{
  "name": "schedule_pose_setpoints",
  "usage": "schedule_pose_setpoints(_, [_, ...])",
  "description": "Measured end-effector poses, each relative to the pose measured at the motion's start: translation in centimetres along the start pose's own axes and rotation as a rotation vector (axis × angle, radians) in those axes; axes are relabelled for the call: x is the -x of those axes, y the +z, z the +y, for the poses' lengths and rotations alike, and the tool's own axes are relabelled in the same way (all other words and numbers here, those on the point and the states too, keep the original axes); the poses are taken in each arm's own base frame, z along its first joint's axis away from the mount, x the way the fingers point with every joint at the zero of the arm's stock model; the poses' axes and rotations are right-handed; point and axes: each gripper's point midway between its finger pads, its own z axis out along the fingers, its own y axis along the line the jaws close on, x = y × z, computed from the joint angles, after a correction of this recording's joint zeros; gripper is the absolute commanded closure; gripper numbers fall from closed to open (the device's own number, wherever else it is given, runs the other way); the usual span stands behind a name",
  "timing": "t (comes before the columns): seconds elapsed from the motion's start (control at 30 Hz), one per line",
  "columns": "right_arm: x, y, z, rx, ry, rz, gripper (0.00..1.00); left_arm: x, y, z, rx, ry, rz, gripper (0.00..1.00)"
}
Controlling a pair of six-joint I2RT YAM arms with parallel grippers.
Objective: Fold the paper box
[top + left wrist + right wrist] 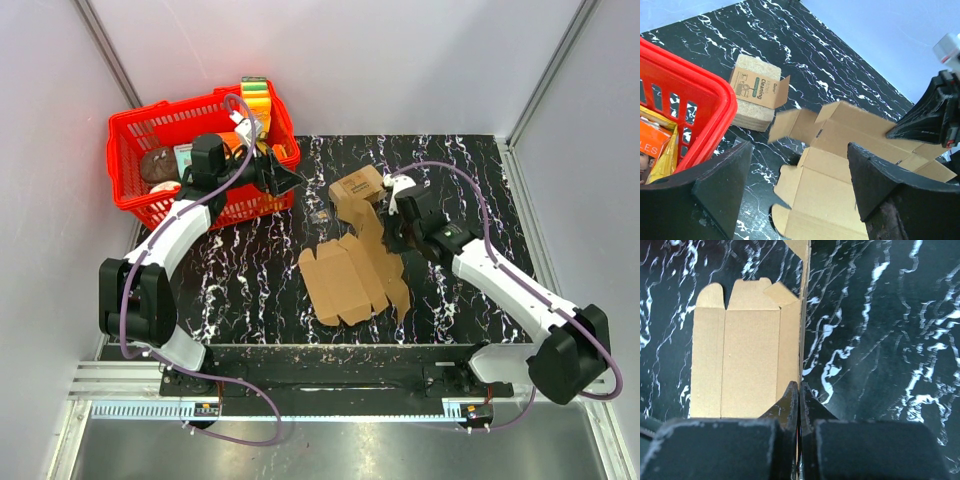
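The paper box (350, 278) is a flat brown die-cut sheet in the middle of the table. It also shows in the left wrist view (840, 170) and the right wrist view (745, 360). My right gripper (393, 236) is shut on the sheet's right edge panel, which stands upright and shows edge-on between the closed fingers (799, 385). My left gripper (290, 180) is open and empty, held above the table beside the basket, with the sheet's left flaps showing between its fingers (799, 150).
A red basket (135, 205) with groceries stands at the back left, close to my left gripper. A smaller chunky cardboard box with dark print (357, 188) sits just behind the sheet, also in the left wrist view (756, 90). White walls enclose the table.
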Motion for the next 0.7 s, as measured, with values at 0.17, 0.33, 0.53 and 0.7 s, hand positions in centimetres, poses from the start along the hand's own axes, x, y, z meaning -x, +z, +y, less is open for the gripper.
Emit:
schedule_pose_setpoints(0.17, [-2.1, 0.5, 2.0, 0.145, -0.062, 0.010, 1.00, -0.1, -0.1, -0.5, -0.031, 0.001, 0.008, 0.20])
schedule_pose_setpoints(0.33, [-0.9, -0.2, 3.5, 0.242, -0.167, -0.072, 1.00, -0.5, -0.1, -0.4, -0.039, 0.012, 0.019, 0.21])
schedule_pose_setpoints(0.53, [0.5, 0.9, 2.9, 0.178, -0.201, -0.043, 1.00, -1.7, 0.3, 0.4, -0.032, -0.012, 0.050, 0.21])
schedule_pose_setpoints(0.7, [2.9, 3.6, 3.2, 0.082, -0.120, 0.083, 1.00, -1.9, 0.3, 0.5, -0.031, -0.017, 0.055, 0.21])
